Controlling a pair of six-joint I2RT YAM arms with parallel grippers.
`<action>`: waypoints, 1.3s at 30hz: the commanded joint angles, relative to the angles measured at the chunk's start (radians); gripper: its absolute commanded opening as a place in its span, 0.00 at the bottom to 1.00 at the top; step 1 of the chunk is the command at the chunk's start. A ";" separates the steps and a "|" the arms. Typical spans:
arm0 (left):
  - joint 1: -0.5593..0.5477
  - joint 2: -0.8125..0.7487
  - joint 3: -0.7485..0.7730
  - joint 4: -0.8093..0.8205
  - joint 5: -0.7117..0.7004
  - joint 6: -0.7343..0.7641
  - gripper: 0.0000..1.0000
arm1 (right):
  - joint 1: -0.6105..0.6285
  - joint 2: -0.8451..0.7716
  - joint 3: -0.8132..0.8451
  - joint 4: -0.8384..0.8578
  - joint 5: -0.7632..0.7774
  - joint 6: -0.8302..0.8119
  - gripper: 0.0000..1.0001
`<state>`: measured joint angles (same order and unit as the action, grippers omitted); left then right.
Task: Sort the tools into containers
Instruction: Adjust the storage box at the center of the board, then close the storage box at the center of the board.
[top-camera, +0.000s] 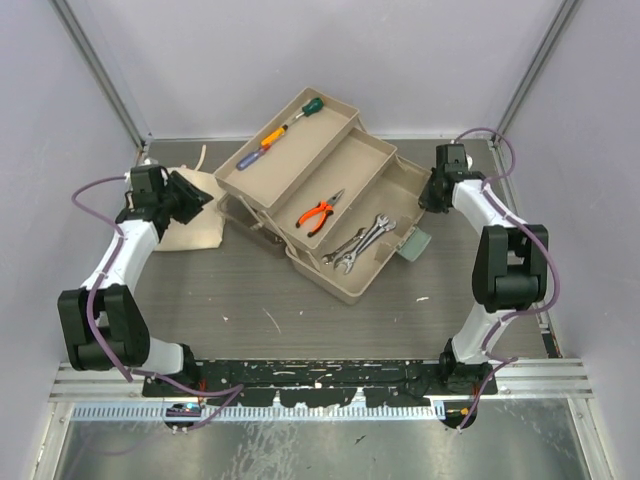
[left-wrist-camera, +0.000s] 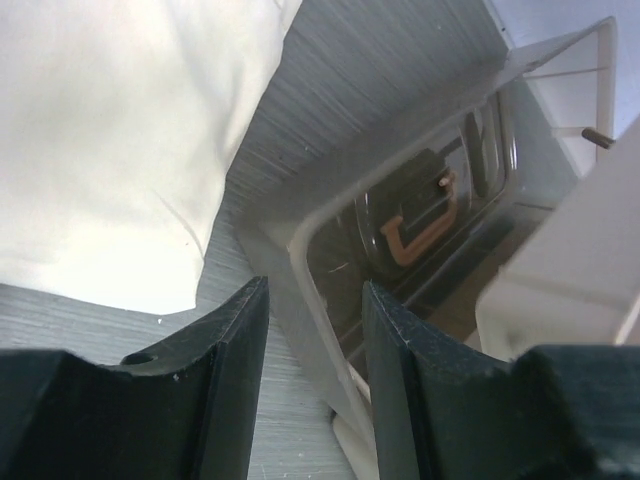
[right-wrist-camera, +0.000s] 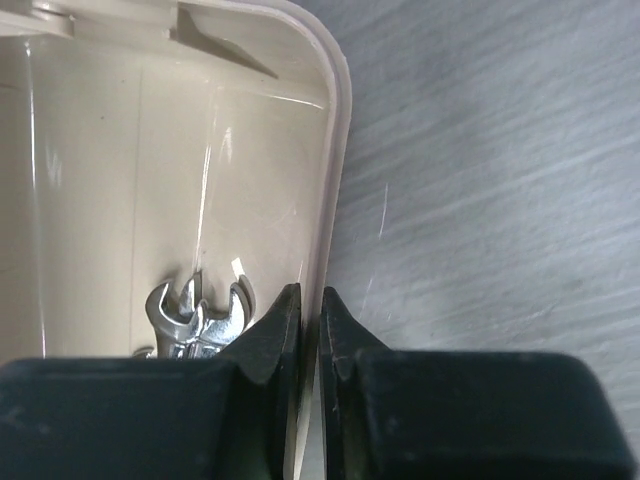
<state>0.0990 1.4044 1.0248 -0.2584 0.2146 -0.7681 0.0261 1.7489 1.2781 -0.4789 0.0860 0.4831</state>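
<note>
The open toolbox (top-camera: 375, 280) stands mid-table with three stepped tan trays. Screwdrivers lie in the far tray: a green-handled one (top-camera: 308, 108) and a blue-red and orange one (top-camera: 258, 147). Orange-handled pliers (top-camera: 320, 212) lie in the middle tray. Silver wrenches (top-camera: 360, 243) lie in the near tray, and they also show in the right wrist view (right-wrist-camera: 195, 315). My right gripper (top-camera: 432, 195) (right-wrist-camera: 310, 290) is shut on the tray's right rim (right-wrist-camera: 335, 150). My left gripper (top-camera: 200, 197) (left-wrist-camera: 315, 285) is open, and its jaws are in the air beside the toolbox's pale corner rim (left-wrist-camera: 300, 240).
A white cloth bag (top-camera: 190, 228) (left-wrist-camera: 110, 130) lies left of the toolbox, under my left arm. The pale green latch (top-camera: 413, 243) sticks out at the box's right side. The salmon handle (left-wrist-camera: 415, 225) shows through the brown lid. Grey walls close in the table.
</note>
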 joint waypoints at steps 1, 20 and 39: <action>0.018 0.002 0.007 -0.018 0.027 0.021 0.43 | -0.062 0.078 0.129 0.010 0.088 -0.277 0.01; 0.035 0.254 0.108 0.312 0.406 -0.001 0.49 | -0.118 0.045 0.338 -0.038 -0.086 -0.284 0.43; -0.117 0.429 0.196 0.398 0.502 0.156 0.47 | -0.067 -0.423 -0.100 0.060 -0.256 -0.125 0.47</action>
<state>0.0006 1.8549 1.2011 0.1387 0.6872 -0.7143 -0.0551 1.3842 1.2144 -0.4557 -0.1387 0.3386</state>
